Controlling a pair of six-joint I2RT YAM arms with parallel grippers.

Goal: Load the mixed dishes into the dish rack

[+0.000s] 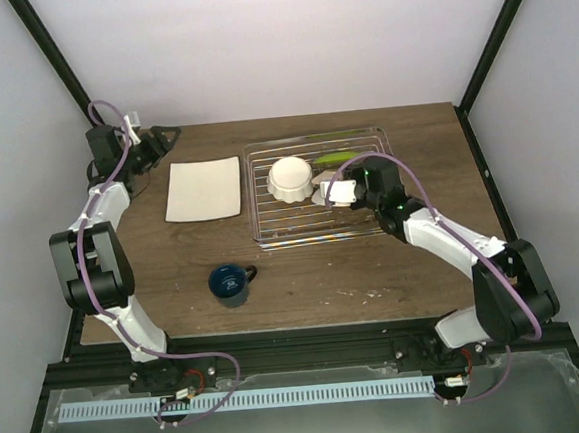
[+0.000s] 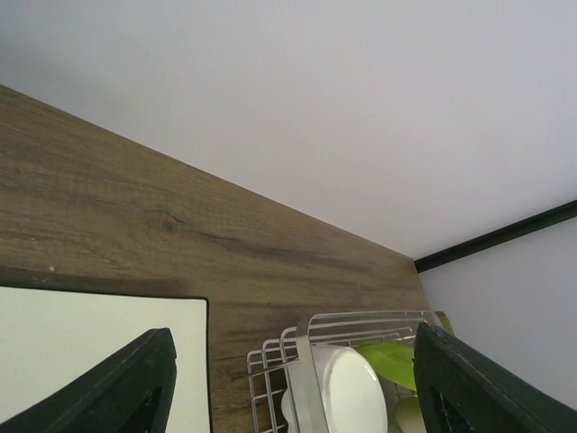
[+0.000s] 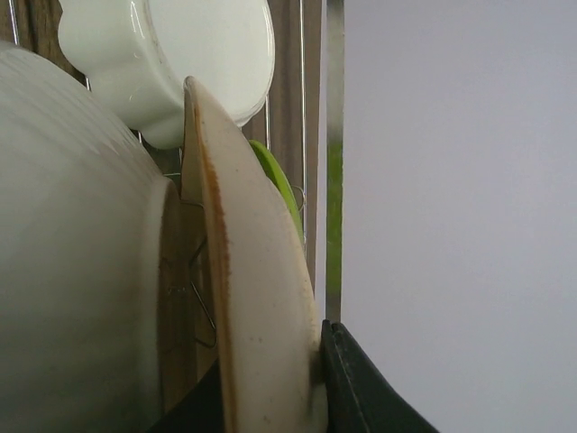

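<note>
Two arms worked over the table. Right gripper was clamped on the beige floral plate, held on edge inside the dish rack, just beside the white scalloped bowl. Lime-green plate sat at the rack's far side. Left gripper hung empty at the far-left corner, jaws apart. White square plate lay flat left of the rack. Blue mug stood nearer the front.

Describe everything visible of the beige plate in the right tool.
The beige plate is glazed, ceramic-looking, with a brownish rim. It stands on edge, tilted, over the dish rack, its rim pinched by the right tool. A lime-green plate shows behind it; contact with the white bowl is unclear.
</note>
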